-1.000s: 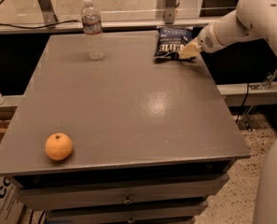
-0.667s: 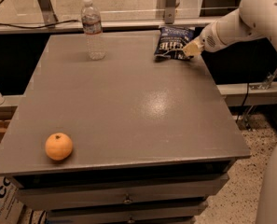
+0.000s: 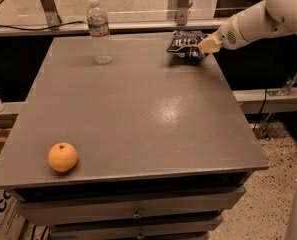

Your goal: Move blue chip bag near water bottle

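Note:
The blue chip bag is at the far right of the grey table, dark navy with white lettering. My gripper reaches in from the right on a white arm and is shut on the bag's right edge. The bag's near edge is raised a little off the tabletop. The water bottle stands upright at the far edge of the table, left of the middle. It is clear with a white cap and sits well to the left of the bag.
An orange lies near the table's front left corner. A ledge with metal posts runs behind the table. Drawers sit under the front edge. A box is on the floor at the left.
The gripper has closed in on the bag's right edge. The bag's near edge has lifted slightly. The bottle and the orange have not moved.

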`<state>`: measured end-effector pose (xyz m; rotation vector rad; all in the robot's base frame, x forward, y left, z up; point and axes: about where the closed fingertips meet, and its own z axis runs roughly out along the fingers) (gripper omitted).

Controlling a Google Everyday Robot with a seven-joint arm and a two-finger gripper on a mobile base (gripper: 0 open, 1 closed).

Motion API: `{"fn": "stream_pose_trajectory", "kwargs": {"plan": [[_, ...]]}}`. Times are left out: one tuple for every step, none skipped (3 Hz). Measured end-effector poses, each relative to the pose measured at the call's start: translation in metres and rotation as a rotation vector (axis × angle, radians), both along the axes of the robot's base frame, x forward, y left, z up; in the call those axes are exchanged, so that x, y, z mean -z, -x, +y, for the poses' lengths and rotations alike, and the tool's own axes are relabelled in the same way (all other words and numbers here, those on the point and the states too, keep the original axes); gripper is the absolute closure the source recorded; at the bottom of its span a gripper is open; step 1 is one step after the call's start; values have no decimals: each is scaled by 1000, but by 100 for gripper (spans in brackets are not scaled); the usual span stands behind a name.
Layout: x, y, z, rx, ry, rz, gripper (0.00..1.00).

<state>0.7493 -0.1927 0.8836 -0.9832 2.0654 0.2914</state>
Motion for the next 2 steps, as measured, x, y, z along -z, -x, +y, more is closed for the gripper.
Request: {"fn": "stream_pose_trajectory", "kwargs": {"plan": [[-15, 2, 17, -37, -15, -25, 100], [-19, 4, 48, -100, -27, -29, 100]]}}
